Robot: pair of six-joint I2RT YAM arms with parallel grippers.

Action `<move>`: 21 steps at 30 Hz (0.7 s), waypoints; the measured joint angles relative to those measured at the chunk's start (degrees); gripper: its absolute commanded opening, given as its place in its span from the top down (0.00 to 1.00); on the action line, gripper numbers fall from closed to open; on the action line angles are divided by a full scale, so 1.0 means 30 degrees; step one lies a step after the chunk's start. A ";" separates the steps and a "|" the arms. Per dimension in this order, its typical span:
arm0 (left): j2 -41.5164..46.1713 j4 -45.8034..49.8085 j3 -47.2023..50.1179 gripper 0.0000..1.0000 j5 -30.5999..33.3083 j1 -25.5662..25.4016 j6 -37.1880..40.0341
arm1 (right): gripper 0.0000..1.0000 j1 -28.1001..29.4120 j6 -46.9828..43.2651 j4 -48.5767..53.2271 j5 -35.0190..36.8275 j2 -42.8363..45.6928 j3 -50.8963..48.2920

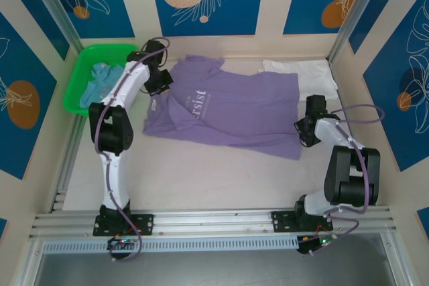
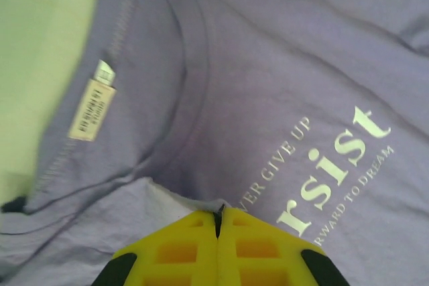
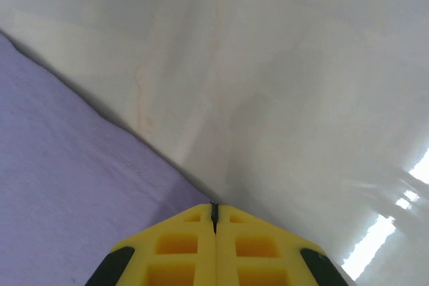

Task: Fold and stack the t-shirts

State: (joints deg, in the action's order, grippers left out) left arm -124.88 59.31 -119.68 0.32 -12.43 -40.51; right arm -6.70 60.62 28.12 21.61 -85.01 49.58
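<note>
Left tool (image 2: 218, 214) pinching purple shirt (image 1: 234, 108); green basket (image 1: 72, 88) beside.

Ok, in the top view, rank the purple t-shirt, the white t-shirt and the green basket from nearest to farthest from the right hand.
1. Lavender-purple cloth t-shirt: its right edge lies at the shut right hand.
2. White cloth t-shirt: beyond the hand, back right.
3. Green plastic basket: back left corner.

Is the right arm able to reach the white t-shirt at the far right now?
Probably yes. The white t-shirt lies just beyond the right arm, with nothing between; but its fingers are shut at the lavender t-shirt's edge.
</note>
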 measured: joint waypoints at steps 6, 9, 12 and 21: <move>0.0095 0.0117 -0.0095 1.00 0.0568 0.0619 0.0007 | 1.00 0.0160 -0.0539 -0.0095 -0.0306 -0.1785 0.1086; 0.0204 0.0117 -0.0095 1.00 0.0583 0.0619 0.0007 | 1.00 0.0248 -0.0736 -0.0102 -0.0452 -0.2302 0.1552; 0.0386 0.0036 -0.0095 1.00 0.0568 0.0597 0.0007 | 1.00 0.0248 -0.0831 -0.0066 -0.0648 -0.2688 0.2004; -0.0408 0.0386 -0.2783 0.43 0.0678 0.0685 0.0022 | 0.47 -0.0379 -0.1450 -0.0022 -0.1894 -0.4466 0.3410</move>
State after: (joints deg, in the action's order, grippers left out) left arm -126.10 60.47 -128.03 2.35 -10.37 -40.45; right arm -7.84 56.27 28.05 15.92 -98.41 59.81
